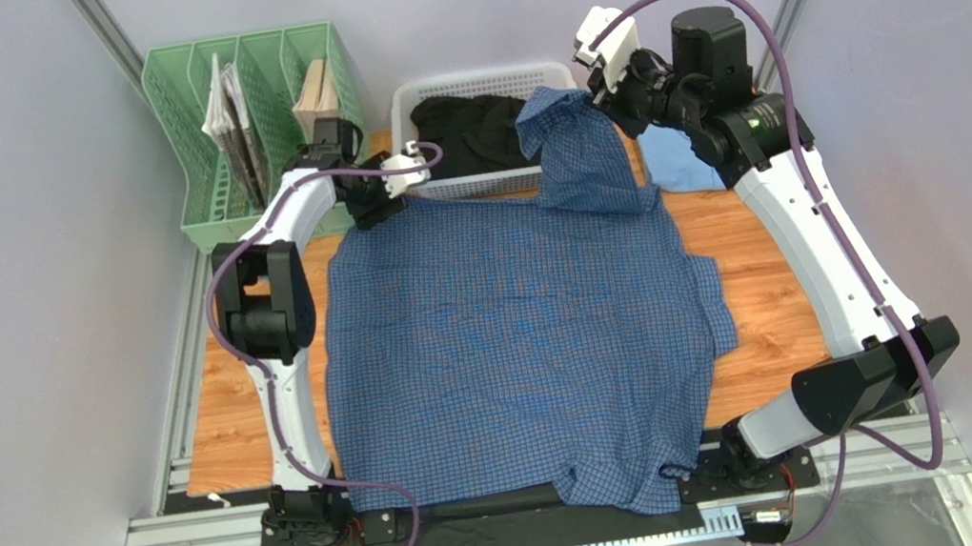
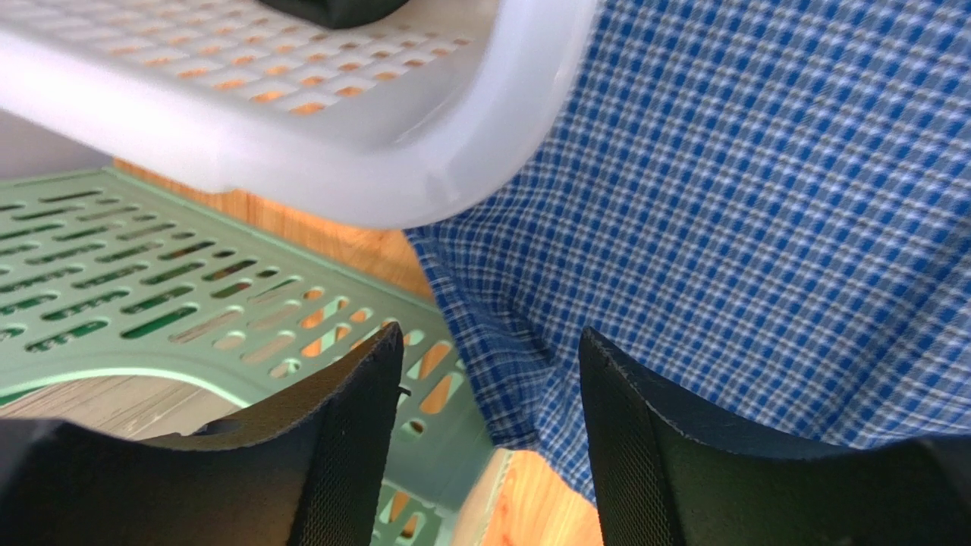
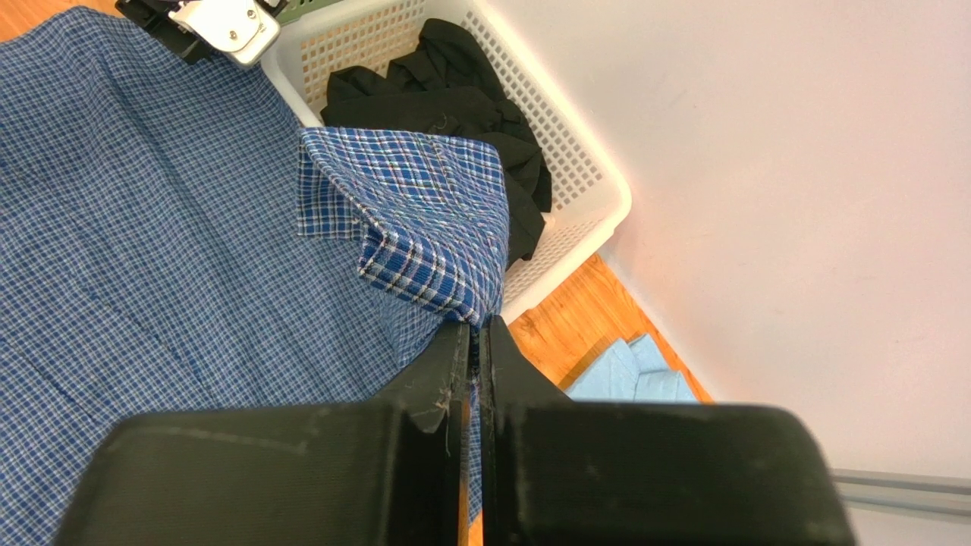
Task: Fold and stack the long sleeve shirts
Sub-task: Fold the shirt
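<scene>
At far left stands the green file rack point(image 1: 181, 145). My left gripper point(image 2: 490, 341) hangs right beside it, fingers spread with nothing between them, over the far left corner of the dark blue checked shirt point(image 1: 517, 341). That shirt lies spread flat over most of the table point(image 1: 751, 262), its near edge hanging off the front by my bases. Its corner is wedged between the rack and the white basket point(image 1: 477, 76). If I close here carelessly I judge I could nip the rack's lattice or bump the basket rim instead of the cloth, or take only a sliver of fabric.

Further right, one sleeve rises from the shirt and drapes against the basket. My right gripper point(image 3: 476, 330) has its fingers pressed together, pinching the edge of that sleeve. The bite looks thin, so a pull could slip it free, and slack cloth might drop in onto the black cloth point(image 3: 456, 102) already there.

The light blue shirt point(image 1: 681, 164) lies at far right on the table, mostly behind my right arm. I cannot tell whether it is folded. I see no collar or buttons on the checked shirt, so I cannot say which face is up. The other sleeve is not plain to see.
</scene>
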`<state>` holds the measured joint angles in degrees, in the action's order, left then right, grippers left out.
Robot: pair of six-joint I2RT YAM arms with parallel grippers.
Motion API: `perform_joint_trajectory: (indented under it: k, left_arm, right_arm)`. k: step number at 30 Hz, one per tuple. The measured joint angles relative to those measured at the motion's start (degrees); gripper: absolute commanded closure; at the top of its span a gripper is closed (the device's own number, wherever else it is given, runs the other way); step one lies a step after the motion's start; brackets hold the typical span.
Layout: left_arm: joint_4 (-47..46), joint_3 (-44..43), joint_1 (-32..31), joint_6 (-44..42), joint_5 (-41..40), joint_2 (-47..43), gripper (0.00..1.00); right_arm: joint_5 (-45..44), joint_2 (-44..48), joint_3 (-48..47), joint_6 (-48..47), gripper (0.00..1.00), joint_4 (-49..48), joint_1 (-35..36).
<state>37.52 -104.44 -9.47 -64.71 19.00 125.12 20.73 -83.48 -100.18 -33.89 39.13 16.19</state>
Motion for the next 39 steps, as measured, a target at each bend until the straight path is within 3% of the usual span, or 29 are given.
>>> perform_joint_trajectory:
  k: [6,9,13,15,20,39]
  left_arm:
    - [-0.46,-1.01,0.09,-0.42,-2.25,1.42,0.49]
    - [-0.55,-1.01,-0.2,-1.36,-2.64,1.92,0.62]
    - [-0.52,-1.01,-0.57,-2.05,-2.8,2.08,0.88]
    - [-0.55,-1.01,-0.59,-1.86,-2.6,2.08,0.92]
    - [-0.61,-0.57,-0.63,-1.11,-2.34,1.7,1.0]
    - [0.98,16.55,0.42,-3.76,1.11,-21.75,1.0]
  right_arm:
    - [0.39,0.02,0.0,0.26,1.0,-0.48,0.0]
    - [0.39,0.02,0.02,0.24,1.0,-0.48,0.0]
    - [0.39,0.02,0.02,0.33,1.0,-0.5,-0.26]
    - [0.37,0.02,0.02,0.57,1.0,-0.59,-0.33]
    - [0.39,0.31,0.02,1.31,1.0,-0.68,-0.94]
    - [0.39,17.2,2.4,4.66,1.0,3.52,-2.84]
